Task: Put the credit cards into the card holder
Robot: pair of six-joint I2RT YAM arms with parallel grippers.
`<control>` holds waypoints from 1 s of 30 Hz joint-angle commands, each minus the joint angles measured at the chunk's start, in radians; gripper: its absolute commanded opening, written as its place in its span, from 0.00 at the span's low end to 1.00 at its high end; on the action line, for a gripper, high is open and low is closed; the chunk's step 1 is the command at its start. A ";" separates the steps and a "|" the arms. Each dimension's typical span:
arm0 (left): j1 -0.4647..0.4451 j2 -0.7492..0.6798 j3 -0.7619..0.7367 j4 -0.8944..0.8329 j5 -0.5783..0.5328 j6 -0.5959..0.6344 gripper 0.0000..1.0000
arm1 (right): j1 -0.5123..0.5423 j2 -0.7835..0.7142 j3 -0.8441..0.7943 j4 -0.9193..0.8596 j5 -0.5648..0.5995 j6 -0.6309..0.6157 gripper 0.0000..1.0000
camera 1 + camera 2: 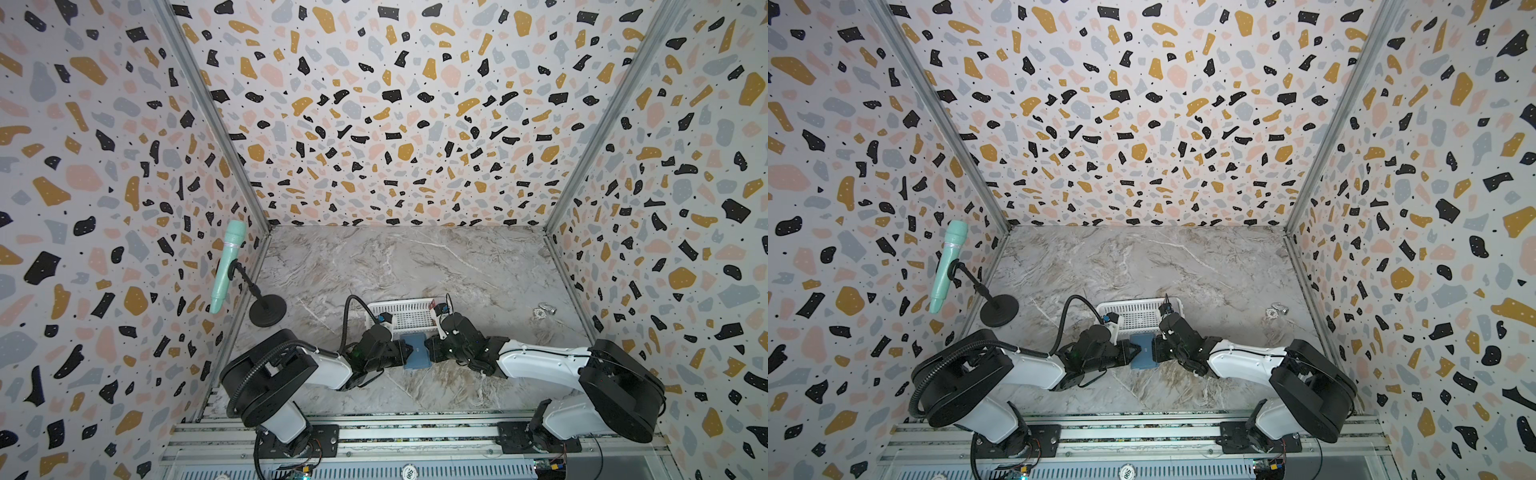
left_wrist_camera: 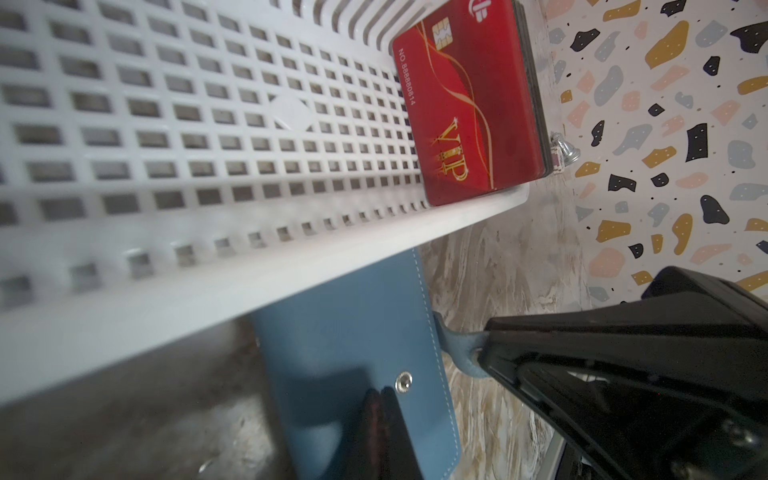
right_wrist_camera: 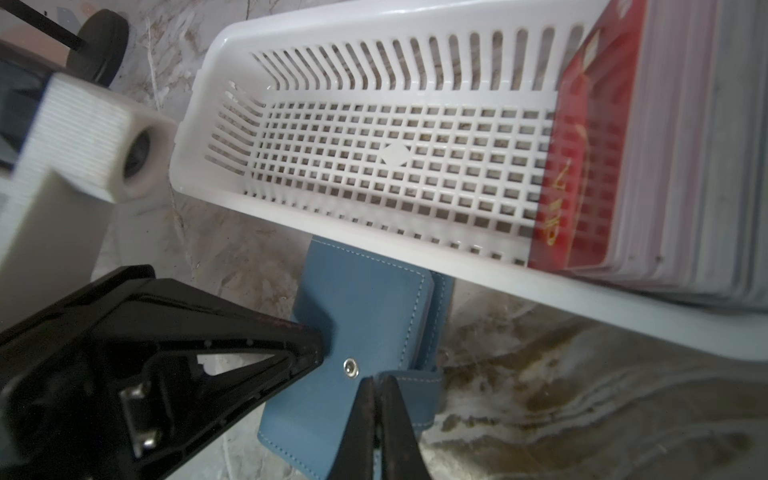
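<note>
Card holder (image 1: 417, 351) is lying flat toward the table's front edge, midway across, its far end tucking under the white basket's (image 1: 399, 309) rim. Left gripper (image 1: 406, 351) is shut and pressing down on the cover's face. Right gripper (image 3: 374, 382) is pinching the snap tab (image 3: 419, 388), and the stud looks undone. Likely the opening step: peeling the tab away slowly, left anchoring. The overhanging rim is a snag risk. Credit cards (image 2: 469, 104) are standing stacked at the basket's right end. Mic stand (image 1: 266, 309) is sitting by the left edge, small metal piece (image 1: 544, 311) near the right edge, both well apart.

Brightly, evenly lit, with soft shadows on the worktop (image 1: 415, 266). Bowed by wide-angle distortion toward the edges of both top views. Blurred close up in wrist views: basket (image 2: 166, 299) rim, credit cards (image 3: 582, 166).
</note>
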 commanded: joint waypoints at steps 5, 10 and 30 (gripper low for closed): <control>-0.015 0.034 -0.011 -0.004 -0.013 -0.002 0.02 | 0.016 0.052 0.067 0.005 -0.027 -0.015 0.12; -0.019 0.041 -0.018 0.012 -0.011 -0.004 0.02 | 0.022 0.065 0.069 0.002 -0.017 -0.009 0.22; -0.030 0.060 -0.016 0.044 -0.003 -0.015 0.00 | 0.028 0.050 0.052 -0.013 0.028 0.003 0.08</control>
